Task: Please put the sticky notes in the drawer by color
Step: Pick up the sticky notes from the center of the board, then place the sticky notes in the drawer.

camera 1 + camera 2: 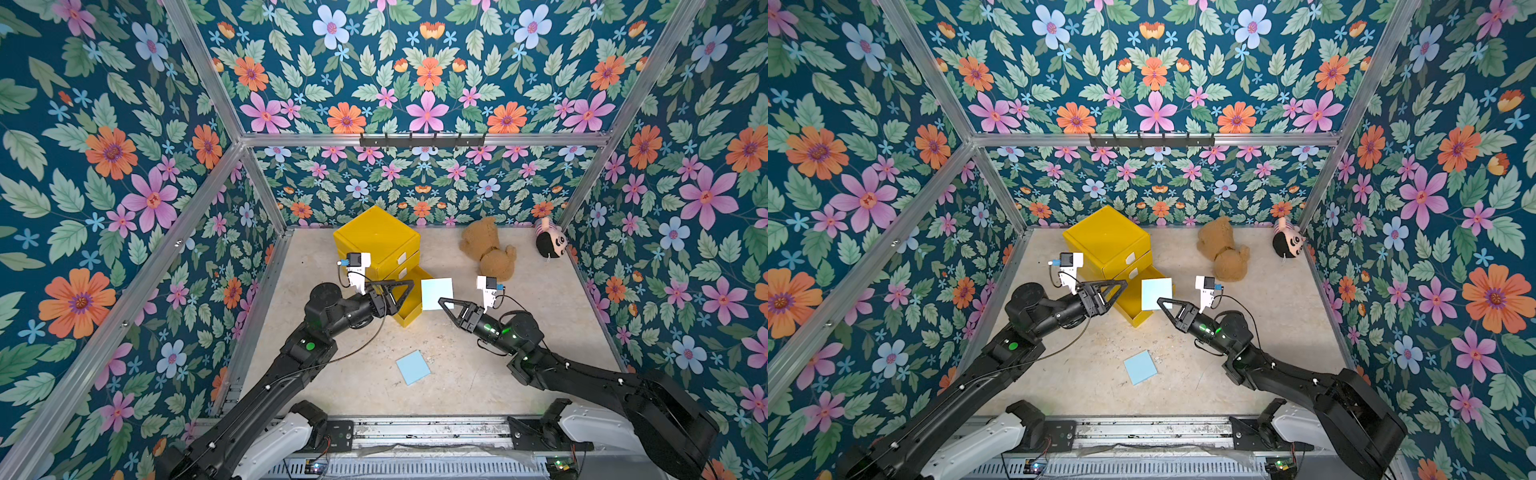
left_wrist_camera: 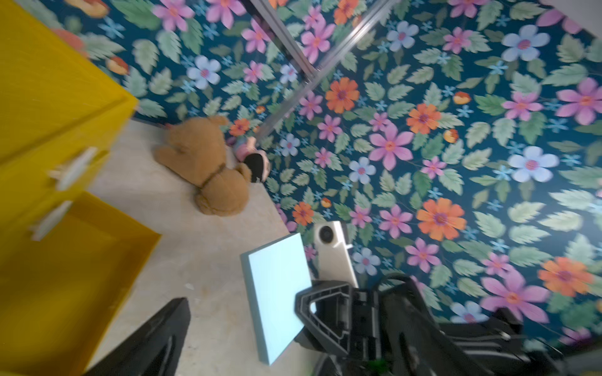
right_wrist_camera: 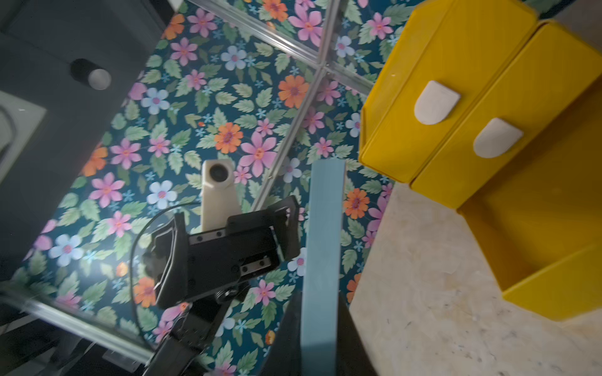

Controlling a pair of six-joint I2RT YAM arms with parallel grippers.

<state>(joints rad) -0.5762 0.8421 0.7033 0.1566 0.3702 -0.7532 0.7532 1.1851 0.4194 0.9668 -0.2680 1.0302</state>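
Your table [image 1: 478,374] carries the yellow drawer cabinet [image 1: 376,239] near its far edge, toward the far-left corner. The two upper drawers are closed. The bottom drawer [image 1: 415,316] is pulled out, and its long axis runs from the cabinet toward the middle of the table, with the open cavity facing up.

Both arms reach in from the front edge and meet at that drawer. Your left gripper [image 1: 405,289] hangs over the cabinet side of the cavity. The right wrist view shows its jaws spread wide and holding nothing. Your right gripper [image 1: 444,302] is just beside the drawer's rim on the side toward the table's right edge. Its jaws are pressed together on the lower edge of the held blue note [image 1: 436,291].

That note faces up toward the top camera. In both top views it overlaps the drawer's near rim and lies partly outside the cavity. So the cavity lies from your right jaws toward the table's left edge and slightly toward the far edge. I judge you need a short carry that way before you release the note. The right arm is the nearer one and already has the note.

Watch the left fingers [image 1: 390,293]: they sit over the same opening and may crowd the drop.

The loose blue note [image 1: 413,367] lies flat on the table, well apart from the drawer and toward the front edge, roughly midway between the two arms. I see no pink or yellow notes.
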